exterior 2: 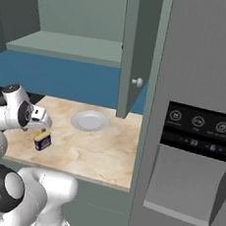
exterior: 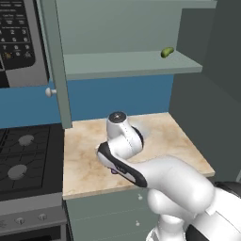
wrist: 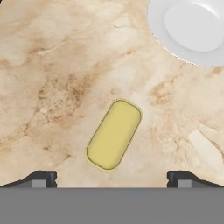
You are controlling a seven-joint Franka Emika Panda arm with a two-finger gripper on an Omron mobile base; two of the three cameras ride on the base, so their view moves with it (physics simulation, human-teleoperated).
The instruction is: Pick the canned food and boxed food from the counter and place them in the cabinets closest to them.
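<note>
The canned food (wrist: 113,134) stands on the marble counter (exterior 2: 96,152), a small dark blue can (exterior 2: 42,140) with a yellow top. My gripper (wrist: 111,179) hangs just above it, open, with a fingertip (wrist: 41,178) out to each side and nothing between them. From the right base view, the hand (exterior 2: 41,123) sits directly over the can. A sliver of the can (exterior: 114,171) peeks out under my forearm in the left base view. The grey-green cabinets (exterior: 132,63) stand open above the counter. The boxed food is out of view.
A white plate (exterior 2: 90,121) lies on the counter beyond the can. A small green fruit-like object (exterior: 167,52) rests on the cabinet shelf. An open door with a round knob (exterior 2: 136,81) hangs right of the plate. The stove (exterior: 23,160) is left, the fridge (exterior 2: 195,143) right.
</note>
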